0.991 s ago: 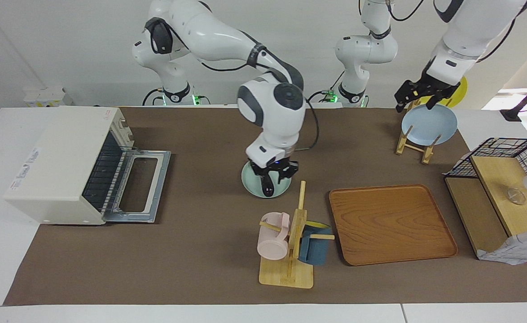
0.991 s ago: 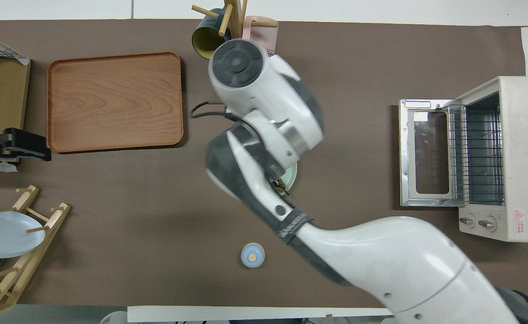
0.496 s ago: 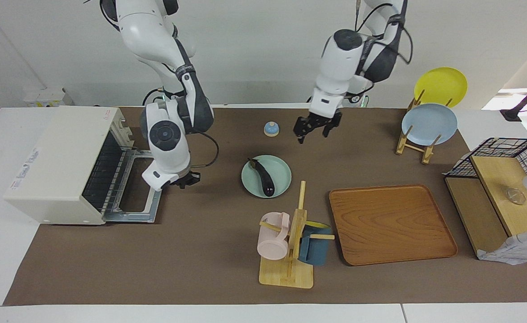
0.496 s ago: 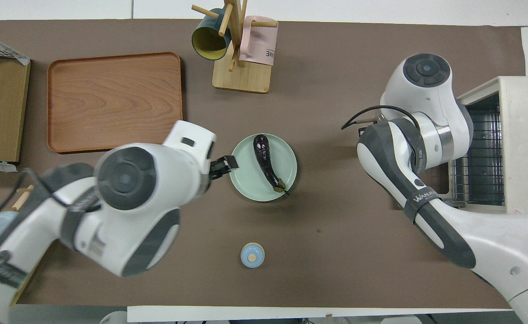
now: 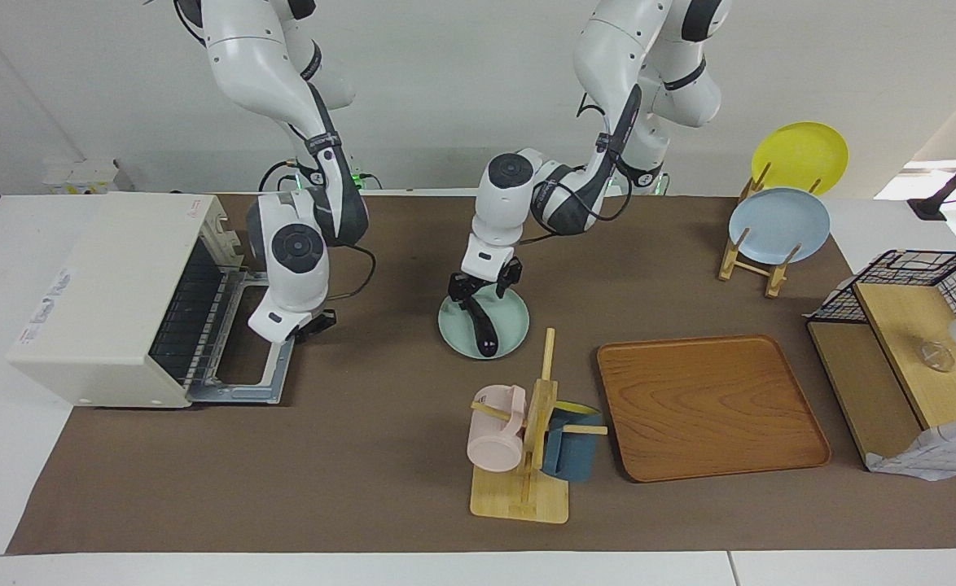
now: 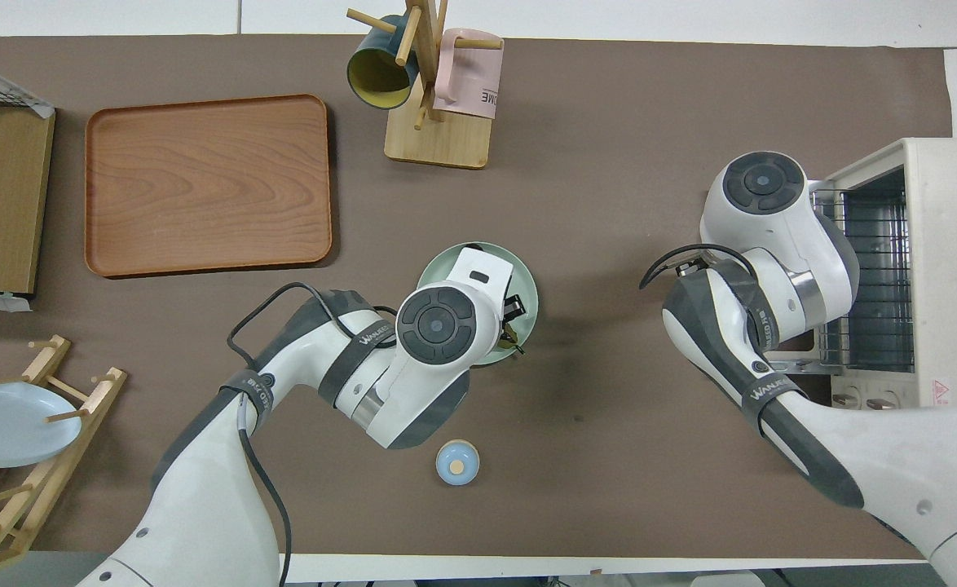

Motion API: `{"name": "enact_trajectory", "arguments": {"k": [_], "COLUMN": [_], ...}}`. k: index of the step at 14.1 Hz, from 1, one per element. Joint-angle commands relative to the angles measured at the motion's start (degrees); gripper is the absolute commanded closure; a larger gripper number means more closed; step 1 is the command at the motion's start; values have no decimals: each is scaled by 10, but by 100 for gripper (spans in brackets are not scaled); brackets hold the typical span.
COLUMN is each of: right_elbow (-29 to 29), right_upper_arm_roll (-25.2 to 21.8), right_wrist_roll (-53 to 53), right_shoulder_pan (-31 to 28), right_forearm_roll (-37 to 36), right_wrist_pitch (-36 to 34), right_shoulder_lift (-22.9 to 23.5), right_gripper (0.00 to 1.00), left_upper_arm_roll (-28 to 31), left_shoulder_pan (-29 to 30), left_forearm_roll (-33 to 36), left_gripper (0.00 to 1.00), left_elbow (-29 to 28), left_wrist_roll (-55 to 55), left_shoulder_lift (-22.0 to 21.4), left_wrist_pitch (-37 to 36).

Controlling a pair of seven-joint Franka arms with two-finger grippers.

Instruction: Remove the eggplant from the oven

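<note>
The eggplant point(image 5: 485, 332) lies on a mint-green plate point(image 5: 512, 316) at the middle of the table, outside the oven point(image 5: 111, 285). The oven stands at the right arm's end with its door point(image 5: 254, 346) folded down, and its wire rack shows nothing on it. My left gripper point(image 5: 478, 305) is down over the plate, open, with its fingers either side of the eggplant's stem end. In the overhead view the left hand covers most of the eggplant point(image 6: 513, 337) and plate point(image 6: 529, 287). My right gripper point(image 5: 315, 325) hangs at the open door's edge.
A mug tree point(image 5: 527, 439) with a pink and a blue mug stands farther from the robots than the plate, beside a wooden tray point(image 5: 710, 407). A plate rack point(image 5: 771, 236) and a basket shelf point(image 5: 909, 350) are at the left arm's end. A small bell point(image 6: 457, 462) sits nearer the robots.
My right gripper left the eggplant on the plate and drew back to the oven door. My left arm swung from the plate rack to the plate and came down over the eggplant.
</note>
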Motion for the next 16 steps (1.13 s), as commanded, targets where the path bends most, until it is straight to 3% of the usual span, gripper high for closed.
{"name": "enact_trajectory", "arguments": {"k": [1,3,5,6,7,8,9,11,13,14,16], "right_elbow": [77,86,85,86,89,95,108,184,293,328,331], "right_upper_arm_roll": [-3,-4,-4,-4,-4,-5,-7,-8,-8,-8,-9], "right_wrist_roll": [-73,-126,-180,-197,-199,-199,-199,-194,-188,-177,-174], "right_shoulder_pan": [-11,-41,-82,-105,-117,-126,-138,-155,-159,-158,-159], "right_forearm_roll": [-29,-17,23,43,59,86,128,198,208,204,197], "right_wrist_pitch": [-101,-135,-162,-175,-191,-209,-221,-279,-361,-379,-395], "right_shoulder_lift": [-8,-51,-75,-89,-102,-120,-143,-167,-155,-149,-148], "right_gripper": [98,97,96,91,72,32,1,0,0,0,0], "left_upper_arm_roll": [5,5,7,9,12,26,36,65,71,70,68], "left_shoulder_pan": [-4,-5,-4,-3,5,15,34,97,177,220,306], "left_forearm_roll": [-3,-3,-4,0,1,1,1,36,80,84,64], "left_gripper": [67,87,95,98,99,100,100,100,100,100,100], "left_elbow": [9,9,16,23,25,24,20,25,26,23,32], "left_wrist_roll": [1,0,-19,-31,-30,-27,-14,18,116,215,427], "left_shoulder_lift": [-2,-1,-2,-8,-16,-40,-59,-86,-84,-80,-52], "left_wrist_pitch": [12,21,3,-27,-51,-76,-105,-174,-166,-141,-102]}}
